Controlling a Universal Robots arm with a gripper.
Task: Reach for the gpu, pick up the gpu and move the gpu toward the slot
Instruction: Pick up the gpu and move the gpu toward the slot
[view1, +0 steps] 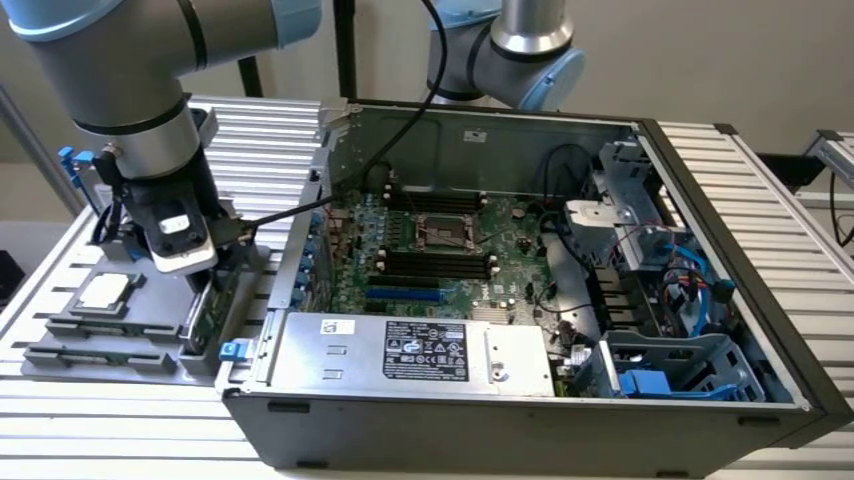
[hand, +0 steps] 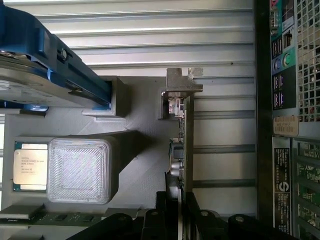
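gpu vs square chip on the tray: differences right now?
The gpu stands on edge in the grey tray; the chip lies flat. The gpu is a long thin card with a silver bracket; the chip is small, square, silver. The gripper is at the gpu, away from the chip. Both sit on that tray.

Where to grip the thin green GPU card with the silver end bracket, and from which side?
Pinch the thin green GPU card across its two flat faces, mid-length on the top edge, coming straight down. It stands on edge in the grey holder with its top edge free, and the silver bracket occupies one end.
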